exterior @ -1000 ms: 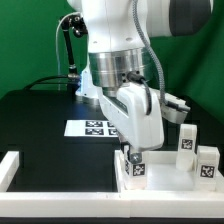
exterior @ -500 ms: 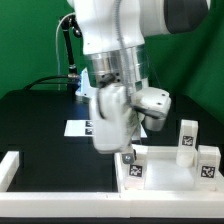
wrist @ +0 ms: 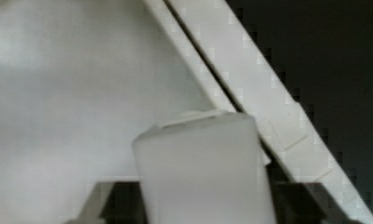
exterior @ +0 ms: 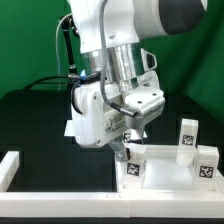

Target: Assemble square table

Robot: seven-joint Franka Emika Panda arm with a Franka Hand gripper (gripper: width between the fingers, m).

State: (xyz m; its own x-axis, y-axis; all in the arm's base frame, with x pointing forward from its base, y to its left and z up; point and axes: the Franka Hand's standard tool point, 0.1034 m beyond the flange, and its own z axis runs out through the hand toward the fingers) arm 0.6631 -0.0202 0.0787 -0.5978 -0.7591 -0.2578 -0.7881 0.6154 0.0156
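The square table's white panel (exterior: pixel 168 160) lies at the exterior view's lower right, recessed face up. Two short tagged legs (exterior: pixel 188 137) (exterior: pixel 208 160) stand on its right side. A third leg (exterior: pixel 133 167) stands at the panel's near corner. My gripper (exterior: pixel 126 152) reaches down onto this leg with the hand twisted round. In the wrist view that leg (wrist: pixel 201 165) fills the space between my dark fingers (wrist: pixel 115 208), over the panel (wrist: pixel 76 90). I cannot make out whether the fingers press on it or stand just off it.
The marker board (exterior: pixel 72 129) lies behind the arm, mostly covered by it. Long white border bars run along the exterior view's left (exterior: pixel 10 166) and near edge (exterior: pixel 80 196). Black tabletop (wrist: pixel 334 60) shows past the panel's rim.
The wrist has turned about the near-corner leg, and the hand's body has swung toward the exterior view's left. The fingertips stay at the leg, and the panel has not shifted.
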